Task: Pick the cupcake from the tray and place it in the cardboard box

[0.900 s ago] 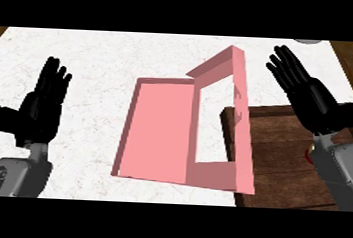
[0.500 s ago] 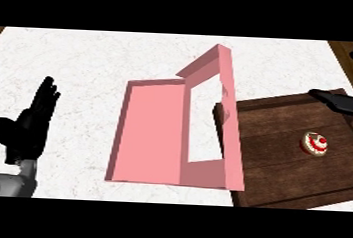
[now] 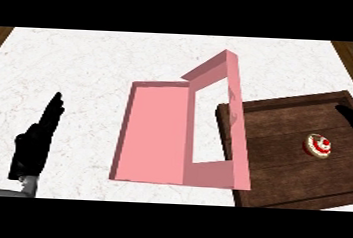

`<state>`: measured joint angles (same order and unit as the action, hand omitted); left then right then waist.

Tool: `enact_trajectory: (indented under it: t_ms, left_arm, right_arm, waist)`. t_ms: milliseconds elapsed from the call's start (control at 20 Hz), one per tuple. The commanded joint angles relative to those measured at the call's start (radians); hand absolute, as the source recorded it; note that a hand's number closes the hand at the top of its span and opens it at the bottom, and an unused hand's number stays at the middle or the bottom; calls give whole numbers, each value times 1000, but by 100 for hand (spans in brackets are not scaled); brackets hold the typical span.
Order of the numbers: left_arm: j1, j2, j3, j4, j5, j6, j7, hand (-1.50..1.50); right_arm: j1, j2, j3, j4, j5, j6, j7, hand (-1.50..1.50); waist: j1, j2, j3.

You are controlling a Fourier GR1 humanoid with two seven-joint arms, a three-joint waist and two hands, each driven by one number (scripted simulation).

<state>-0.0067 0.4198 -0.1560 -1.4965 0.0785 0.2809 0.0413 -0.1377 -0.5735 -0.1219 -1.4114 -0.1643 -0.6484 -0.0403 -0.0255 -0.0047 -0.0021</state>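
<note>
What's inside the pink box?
Nothing shows inside the pink box; its raised lid hides a bit. The cupcake sits on the wooden tray.

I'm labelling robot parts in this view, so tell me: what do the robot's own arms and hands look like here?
The left hand is matte black, slim, with long tapering fingers. Below it a short piece of grey forearm shows at the lower edge. Of the right hand only a small black tip shows at the view's right edge; its forearm is out of view. No cables or markings are visible.
</note>
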Motion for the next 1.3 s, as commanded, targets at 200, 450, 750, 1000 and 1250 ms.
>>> enact_trajectory:
  t_ms: [200, 450, 750, 1000, 1250]
  left_arm:
    - [29, 8, -3, -35, -11, -8, 24, 0]
    - [-9, -2, -4, -8, -22, -4, 27, 0]
    - [3, -28, -28, 0, -43, -12, 9, 0]
    - [13, -4, 11, -48, -48, -45, 37, 0]
    - [15, -25, 39, -21, -57, -71, 6, 0]
  right_arm:
    - [206, -312, 105, -115, 144, 172, 310, -150]
    - [221, -468, 207, -226, 99, 433, 557, -150]
    - [126, -519, 282, -408, 36, 578, 887, -150]
    - [6, -426, 316, -402, 67, 611, 1057, -150]
    - [9, -314, 357, -306, 216, 616, 1045, -150]
  waist:
    - [3, -2, -2]
    - [3, 0, -5]
    - [31, 4, -1]
    - [38, 5, 1]
    - [34, 5, 2]
